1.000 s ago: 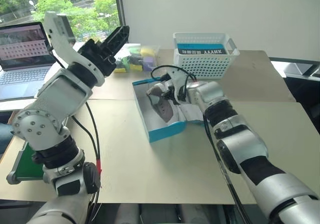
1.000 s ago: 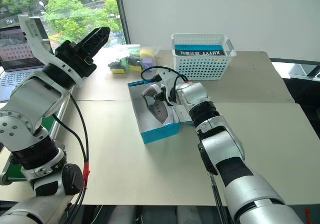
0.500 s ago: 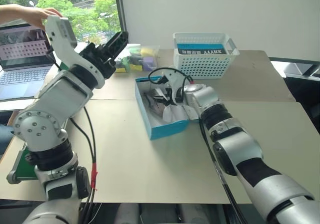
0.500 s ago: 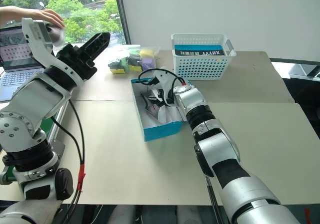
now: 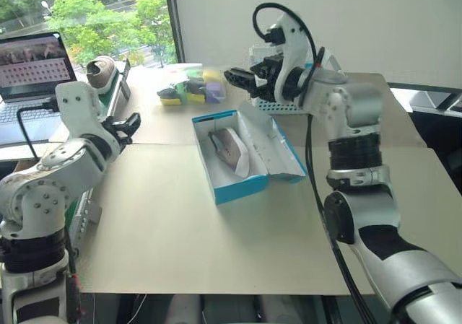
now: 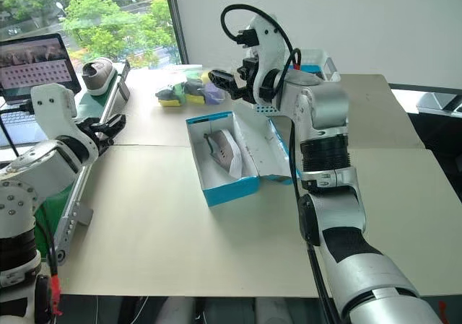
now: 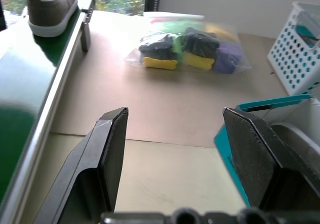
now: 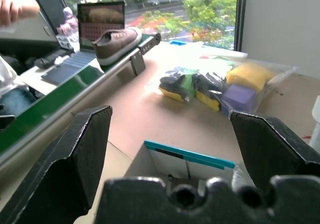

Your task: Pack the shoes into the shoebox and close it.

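The cyan shoebox [image 5: 216,172] stands open mid-table, its lid flap [image 5: 283,149] lying out to the right. One grey-brown shoe [image 5: 232,149] lies inside it. The other shoe [image 5: 101,71] rests on a green ramp [image 6: 88,142] at the far left, also seen as a shoe [image 7: 50,7] in the left wrist view. My right gripper [image 5: 240,80] hovers open and empty above the box's far end. Left of the box, low over the table, my left gripper [image 5: 126,127] is open and empty, pointing away from the ramp.
A clear bag of small coloured items [image 5: 189,89] lies behind the box. A white lattice basket [image 5: 289,102] stands at the back, partly behind my right arm. A laptop [image 5: 32,71] sits far left. A person's hand [image 8: 15,7] shows near the laptop.
My right gripper let go of the shoe in the box, opened and rose. My left arm swung down and left. A shoe now rests on the green ramp.
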Robot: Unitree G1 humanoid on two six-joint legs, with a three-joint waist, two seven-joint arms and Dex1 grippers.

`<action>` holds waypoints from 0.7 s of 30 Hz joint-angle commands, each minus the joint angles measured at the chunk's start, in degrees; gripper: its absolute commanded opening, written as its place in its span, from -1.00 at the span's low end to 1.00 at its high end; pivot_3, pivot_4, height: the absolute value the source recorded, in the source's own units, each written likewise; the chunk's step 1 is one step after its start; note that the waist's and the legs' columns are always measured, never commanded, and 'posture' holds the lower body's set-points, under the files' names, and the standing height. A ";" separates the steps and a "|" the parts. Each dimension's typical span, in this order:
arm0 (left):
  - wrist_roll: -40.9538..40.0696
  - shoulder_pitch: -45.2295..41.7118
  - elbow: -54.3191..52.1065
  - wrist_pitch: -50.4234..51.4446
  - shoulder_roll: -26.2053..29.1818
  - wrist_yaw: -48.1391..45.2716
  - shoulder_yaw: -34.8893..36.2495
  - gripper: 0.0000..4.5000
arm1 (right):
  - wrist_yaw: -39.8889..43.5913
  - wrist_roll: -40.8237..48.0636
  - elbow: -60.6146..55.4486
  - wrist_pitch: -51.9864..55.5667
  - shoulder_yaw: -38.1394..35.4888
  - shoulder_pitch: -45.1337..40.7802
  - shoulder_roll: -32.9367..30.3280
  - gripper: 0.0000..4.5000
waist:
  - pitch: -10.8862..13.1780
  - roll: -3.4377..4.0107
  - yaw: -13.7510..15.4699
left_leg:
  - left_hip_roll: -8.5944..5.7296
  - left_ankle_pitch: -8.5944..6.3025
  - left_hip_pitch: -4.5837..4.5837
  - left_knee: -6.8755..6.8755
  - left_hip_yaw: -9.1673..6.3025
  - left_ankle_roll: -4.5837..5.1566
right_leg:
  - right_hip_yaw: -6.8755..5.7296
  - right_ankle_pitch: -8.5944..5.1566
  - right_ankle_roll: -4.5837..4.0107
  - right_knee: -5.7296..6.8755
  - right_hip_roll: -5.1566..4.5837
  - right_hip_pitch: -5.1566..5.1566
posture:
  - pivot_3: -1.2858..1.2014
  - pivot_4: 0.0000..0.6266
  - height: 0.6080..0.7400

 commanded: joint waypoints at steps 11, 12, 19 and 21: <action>20.55 12.35 -1.80 -7.65 -2.71 -3.59 7.85 0.97 | 11.51 -2.85 -11.04 -19.32 12.70 15.41 0.85 1.00 | 0.00 0.00 -0.26 | 0.05 0.00 0.01 -0.07 0.05 -0.01 | 0.05 0.00 0.00 0.04 0.01 -0.11 | 0.03 -0.52 1.00; 21.64 13.34 -1.49 -8.68 -2.87 -4.54 8.15 0.97 | 11.91 -3.63 -11.43 -20.49 13.74 16.23 0.79 1.00 | 0.00 0.00 -0.22 | 0.05 0.00 0.01 -0.07 0.05 -0.01 | 0.05 0.00 0.00 0.03 0.00 -0.10 | 0.03 -0.52 1.00; 28.31 18.58 5.77 -19.48 -3.59 -14.43 10.71 0.97 | 13.24 -4.13 -14.76 -20.98 17.26 20.46 1.53 1.00 | 0.00 0.00 -0.16 | 0.05 0.01 0.05 -0.07 0.04 -0.03 | 0.04 0.00 -0.01 0.03 0.01 -0.07 | 0.03 -0.52 1.00; 28.33 19.38 8.56 -21.30 -4.02 -17.14 12.45 0.97 | 12.94 -4.34 -15.81 -20.61 17.71 21.11 1.75 1.00 | 0.00 0.00 -0.34 | 0.05 0.00 0.06 -0.07 0.06 -0.02 | 0.04 0.00 -0.01 0.03 0.00 -0.07 | 0.03 -0.52 1.00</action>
